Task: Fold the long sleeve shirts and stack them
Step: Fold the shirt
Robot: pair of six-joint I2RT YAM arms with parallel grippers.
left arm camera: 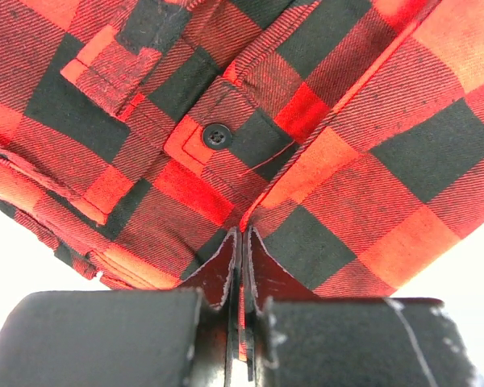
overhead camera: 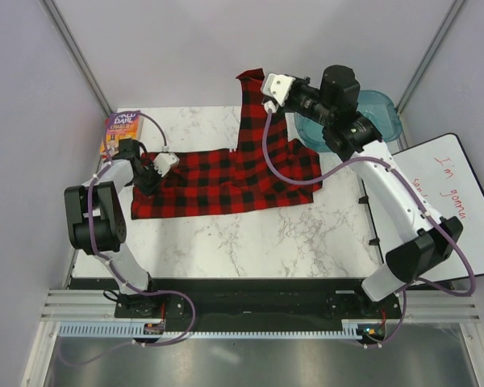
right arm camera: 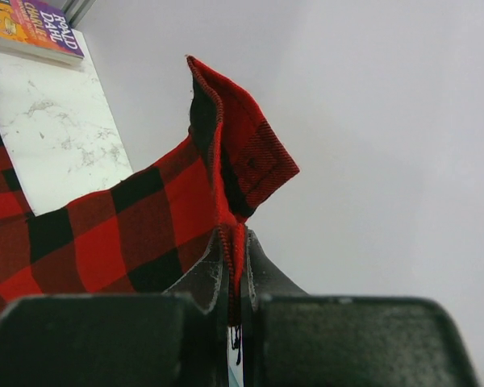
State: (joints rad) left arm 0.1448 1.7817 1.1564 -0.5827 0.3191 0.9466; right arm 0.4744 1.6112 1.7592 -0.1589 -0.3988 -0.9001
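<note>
- From the top view, we saw one long sleeve shirt (overhead camera: 226, 181) lying across the marble table (overhead camera: 250, 234). It began just beside the book (overhead camera: 121, 133) and stretched away from it.
- The left gripper (overhead camera: 153, 173) sat on the shirt's end nearest the book. The right gripper (overhead camera: 266, 97) was well away from the book and held one part of the shirt raised above the table.
- We found no folded bundle in this view.
- In the left wrist view, the left gripper (left arm camera: 242, 242) had its fingers pressed together on a ridge of the shirt (left arm camera: 323, 145), near a black button (left arm camera: 217, 135). The book was out of this view.
- In the right wrist view, the right gripper (right arm camera: 234, 242) pinched an edge of the shirt (right arm camera: 145, 234), and a cuff-like flap stood up above the fingers. The book (right arm camera: 36, 24) lay far across the table (right arm camera: 64, 137).
- We judged the task to be early. Both claws had a hold and a fold looked under way, and the shirt lay mostly folded into a long, narrow strip. The fold remained to be finished, and stacking had not yet begun.
</note>
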